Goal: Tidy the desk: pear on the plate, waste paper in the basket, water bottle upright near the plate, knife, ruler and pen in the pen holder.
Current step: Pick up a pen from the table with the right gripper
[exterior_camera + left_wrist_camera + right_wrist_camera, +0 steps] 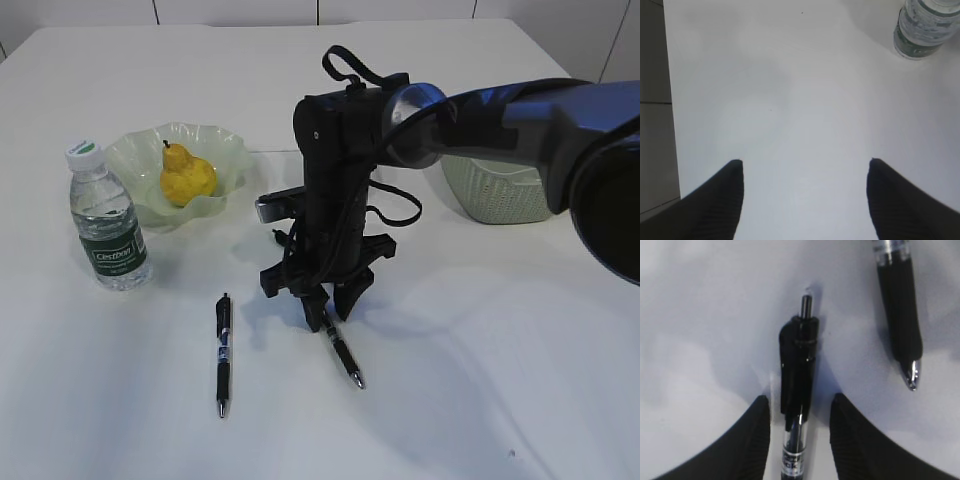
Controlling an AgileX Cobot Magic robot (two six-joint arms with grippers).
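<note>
Right tool straddling a pen, left tool idle

Currently the right arm reaches in over the tabletop point(480, 380) and points straight down, right tool point(327, 318) at the surface. Jaws half spread, one either side of the clicker end of a black pen point(799, 390); contact not clear, pen lies flat. Second pen point(223, 355) lies left of it, apart. Left tool point(805, 200) spread wide over bare tabletop, holding nothing. Pear point(186, 176) sits in the plate point(222, 142), far-left of the straddled pen. Water bottle point(108, 218) upright, just beside the plate. Basket point(495, 192) behind the arm.
</note>
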